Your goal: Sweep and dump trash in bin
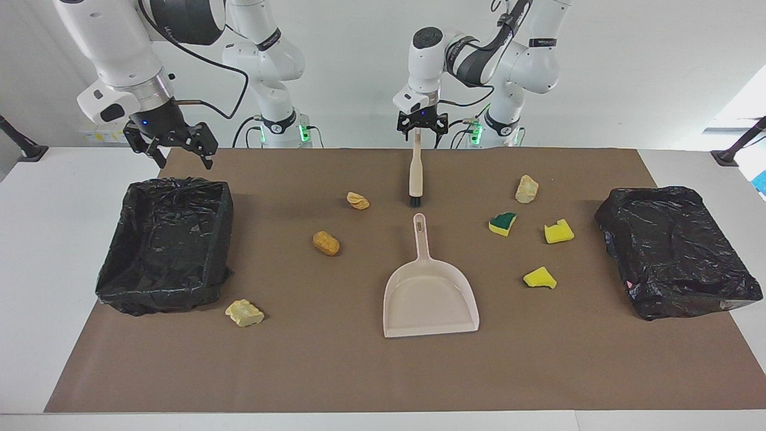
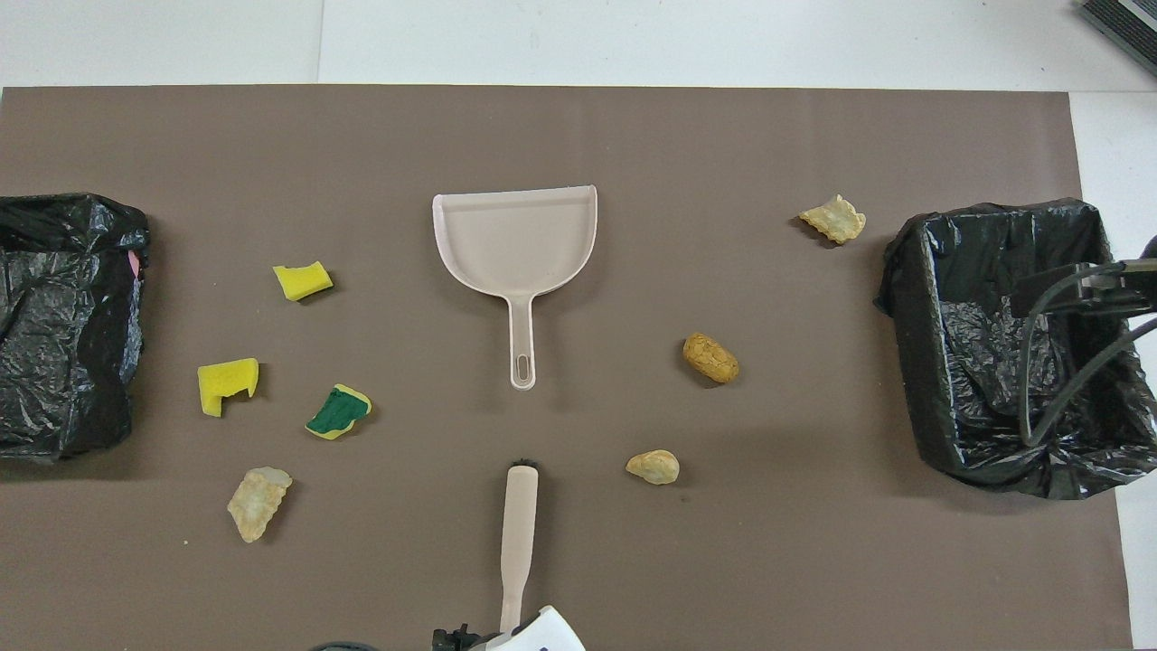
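The trash is several scraps on the brown mat: a tan lump (image 1: 358, 200), an orange-brown lump (image 1: 326, 243) and a pale lump (image 1: 244, 312) toward the right arm's end. Another tan lump (image 1: 526, 188), a green-topped sponge (image 1: 502, 223) and two yellow sponges (image 1: 559, 232) (image 1: 540, 278) lie toward the left arm's end. An open bin (image 1: 224, 239) lined with a black bag sits at the right arm's end. My left gripper (image 1: 422, 124) is open, its fingers still above the handle tip of the beige brush (image 1: 414, 173). My right gripper (image 1: 182, 154) hangs open over the bin's robot-side rim.
A beige dustpan (image 1: 429, 293) lies mid-mat, its handle pointing at the brush bristles. A second bin (image 1: 676, 251), wrapped in a black bag, sits at the left arm's end. The mat (image 1: 335, 371) ends near the table's front edge.
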Robot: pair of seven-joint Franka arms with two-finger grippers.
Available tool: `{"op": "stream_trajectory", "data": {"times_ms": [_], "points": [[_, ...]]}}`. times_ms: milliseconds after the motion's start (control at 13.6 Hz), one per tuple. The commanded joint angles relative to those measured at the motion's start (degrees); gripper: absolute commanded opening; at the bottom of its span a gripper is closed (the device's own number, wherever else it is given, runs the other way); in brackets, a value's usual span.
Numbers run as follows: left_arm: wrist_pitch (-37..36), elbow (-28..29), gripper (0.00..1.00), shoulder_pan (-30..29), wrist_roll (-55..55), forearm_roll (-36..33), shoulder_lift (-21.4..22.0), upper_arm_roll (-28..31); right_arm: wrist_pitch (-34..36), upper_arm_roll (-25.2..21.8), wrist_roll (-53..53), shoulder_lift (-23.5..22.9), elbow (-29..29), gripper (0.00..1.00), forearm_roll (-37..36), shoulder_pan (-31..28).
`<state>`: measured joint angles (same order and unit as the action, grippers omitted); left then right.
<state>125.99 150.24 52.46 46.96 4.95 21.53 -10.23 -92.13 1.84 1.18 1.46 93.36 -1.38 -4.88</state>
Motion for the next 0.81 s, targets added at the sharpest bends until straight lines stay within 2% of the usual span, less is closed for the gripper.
{"op": "stream_trajectory", "data": {"times_ms": [0,74,294,368,515,588,662,735], "points": [[5.7,1.9,1.0,4.5,5.2,0.4,-2.6,1.1,-1.2,0.3,-1.4,1.1,1.7,1.0,0.2,0.0],[5.8,1.8,1.0,4.5,5.3,0.4,-3.2,1.1,-1.3,0.3,-1.4,1.3,2.9,1.0,0.8,-0.1],[5.1,1.8,0.81,4.4,5.5,0.4,-3.4,1.2,-3.1,0.3,-1.1,1.6,4.6,1.0,0.8,-0.1],[5.1,1.8,0.66,4.3,5.6,0.5,-3.5,1.2,-3.3,0.5,-1.3,1.5,4.6,1.0,0.8,0.0],[2.7,1.3,0.2,3.9,5.5,0.4,-3.6,1.3,-6.7,2.3,-1.4,1.4,4.6,1.0,0.9,0.0],[0.4,0.8,0.09,3.5,5.2,0.4,-3.9,1.4,-7.2,2.9,-1.4,1.4,4.8,1.0,0.9,0.0],[-1.2,0.1,0.03,2.9,5.1,0.4,-3.9,1.5,-7.4,3.2,-1.4,1.4,4.8,1.0,0.9,0.0],[-2.1,-0.5,0.02,1.6,5.0,0.4,-3.9,1.5,-7.4,3.2,-1.4,1.4,4.8,1.0,0.9,0.0]]}}
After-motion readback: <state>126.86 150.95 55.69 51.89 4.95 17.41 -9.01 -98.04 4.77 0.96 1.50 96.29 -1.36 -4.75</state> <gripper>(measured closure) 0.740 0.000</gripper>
